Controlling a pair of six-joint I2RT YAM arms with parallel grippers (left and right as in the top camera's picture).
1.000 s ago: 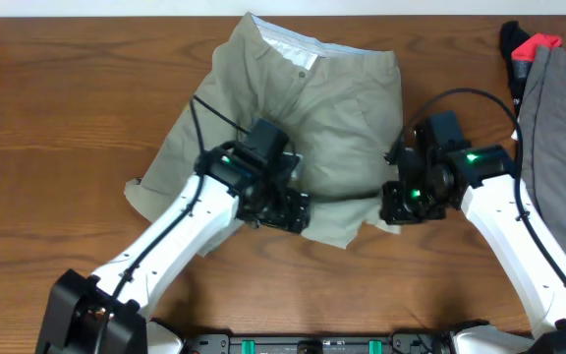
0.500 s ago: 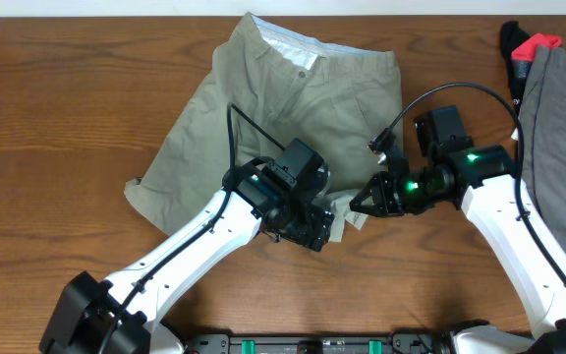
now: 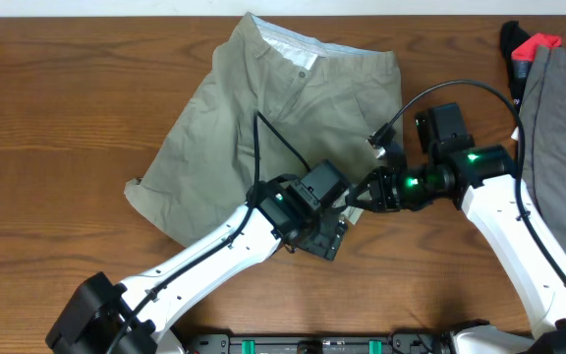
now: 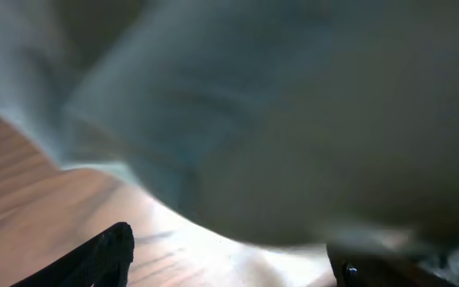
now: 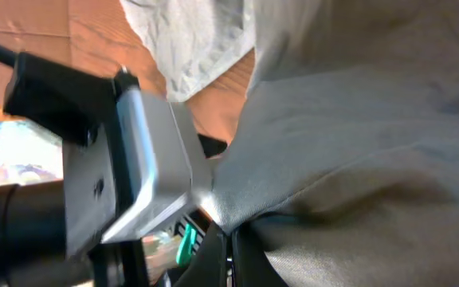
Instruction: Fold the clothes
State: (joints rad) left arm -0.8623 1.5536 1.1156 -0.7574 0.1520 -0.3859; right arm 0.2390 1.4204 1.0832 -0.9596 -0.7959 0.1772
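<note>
Two claws almost touching: right claw [image 3: 360, 200] pinches a fold of the shorts [image 3: 303, 118] at the lower hem. Left claw [image 3: 328, 239] looks spread, bare counter [image 3: 57, 118] between its fingers. Shorts lie crumpled mid-counter, waistband far side.

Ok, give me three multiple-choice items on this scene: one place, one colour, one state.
1. The grey garment lies at the table's: A. right edge B. left edge C. middle
2. The shorts are: A. red B. khaki C. black
3. The right claw is: A. open B. shut on the shorts C. out of view
Answers: A, the overhead view shows it by the right edge; B, their cloth is olive-beige; B, the right wrist view shows fabric pinched in it.
</note>
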